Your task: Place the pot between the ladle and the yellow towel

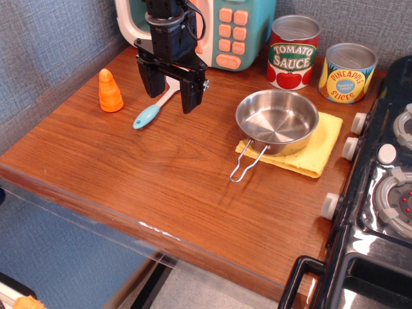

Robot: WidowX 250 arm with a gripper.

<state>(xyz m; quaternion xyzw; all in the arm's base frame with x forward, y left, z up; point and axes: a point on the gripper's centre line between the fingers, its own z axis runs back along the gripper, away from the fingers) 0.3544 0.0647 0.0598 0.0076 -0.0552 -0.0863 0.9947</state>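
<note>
Centrally, we see the black two-fingered gripper (172, 85) with its jaws spread apart and holding nothing, its fingers pointing down over the brown wooden tabletop (161, 167). Between and behind the fingers lies the small plastic ladle (154, 109); we can follow its white stem and light blue handle end, but its bowl is hidden behind the gripper. The fingertips do not touch the table. To one side of the ladle stands an orange ridged cone toy (109, 91), upright and apart from it. On the other side, well apart from the ladle, the shallow round stainless-steel pot (277, 120) rests on the flat pale-yellow towel (325, 138), covering much of the cloth; its thin wire loop handle reaches out over the towel's edge onto the wood. Behind the pot stand a red tomato-sauce tin (293, 51) and a yellow pineapple-slices tin (347, 72). A toy microwave with orange buttons (233, 32) is cut off at the top edge and partly masked by the arm. A black toy stove (380, 193) is cropped at the frame's side.
</note>
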